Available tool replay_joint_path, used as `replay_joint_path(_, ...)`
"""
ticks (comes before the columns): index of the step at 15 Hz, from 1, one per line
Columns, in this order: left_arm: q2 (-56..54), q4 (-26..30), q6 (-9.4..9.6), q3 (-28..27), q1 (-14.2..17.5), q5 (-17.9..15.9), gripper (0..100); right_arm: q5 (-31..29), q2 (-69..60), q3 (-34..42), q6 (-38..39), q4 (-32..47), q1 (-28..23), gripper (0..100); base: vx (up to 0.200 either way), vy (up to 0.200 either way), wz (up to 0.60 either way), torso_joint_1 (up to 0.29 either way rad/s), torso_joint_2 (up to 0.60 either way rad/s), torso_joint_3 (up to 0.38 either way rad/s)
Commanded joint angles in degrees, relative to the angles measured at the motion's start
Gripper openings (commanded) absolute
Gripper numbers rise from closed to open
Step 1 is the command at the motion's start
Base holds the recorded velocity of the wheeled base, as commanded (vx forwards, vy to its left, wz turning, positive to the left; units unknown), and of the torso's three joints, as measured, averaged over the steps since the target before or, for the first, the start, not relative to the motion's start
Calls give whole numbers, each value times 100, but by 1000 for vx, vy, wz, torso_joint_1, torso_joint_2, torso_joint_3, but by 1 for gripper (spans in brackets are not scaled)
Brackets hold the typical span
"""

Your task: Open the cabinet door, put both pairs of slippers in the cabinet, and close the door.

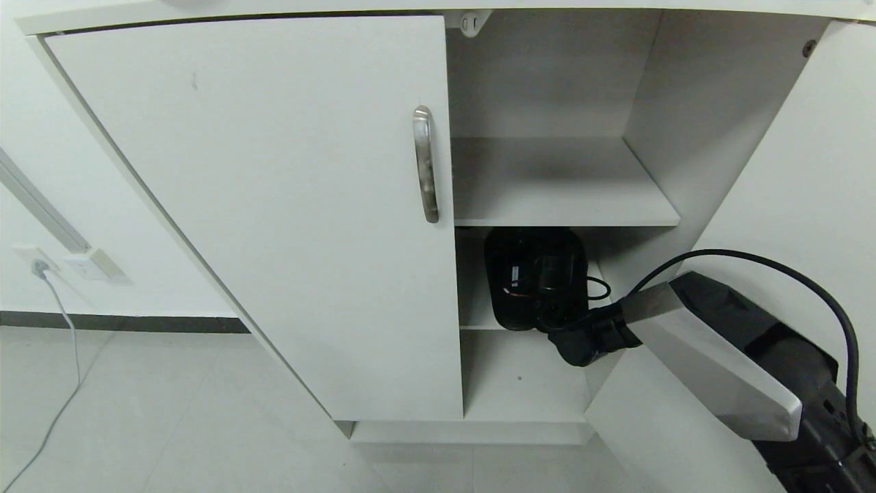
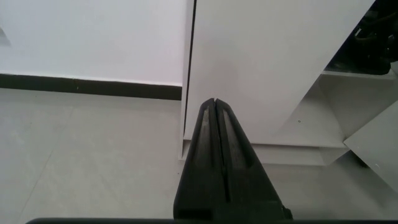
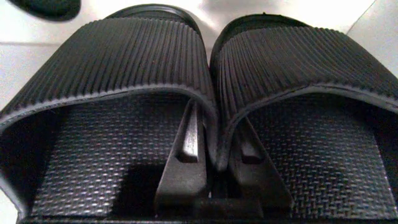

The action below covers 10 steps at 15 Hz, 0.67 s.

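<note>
Looking into the cabinet, I found its right door swung open, so I judged that step done, while the left door sat shut with its handle untouched. My right arm reached into the middle compartment, under the upper shelf and above the bottom compartment. In the right wrist view the right tool was clamped on 1 pair of black slippers, its fingers pinching the 2 inner walls together, the slippers side by side on the pale shelf. A dark shape lay beyond them; I could not tell whether it was the 2nd pair. The left tool was closed on nothing, well above the floor in front of the cabinet. By my reckoning, releasing this pair, accounting for the other pair and closing the door were left.
</note>
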Motion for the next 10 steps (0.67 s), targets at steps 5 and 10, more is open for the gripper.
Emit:
replay_joint_path(5, 9, -1, -2, 1, 1, 4, 0, 4, 207, -321, -1, 141, -45, 0, 0, 0, 0, 0, 0, 0)
replay_joint_path(10, 9, -1, -2, 1, 1, 12, 0, 4, 277, -329, -1, 141, -45, 0, 0, 0, 0, 0, 0, 0)
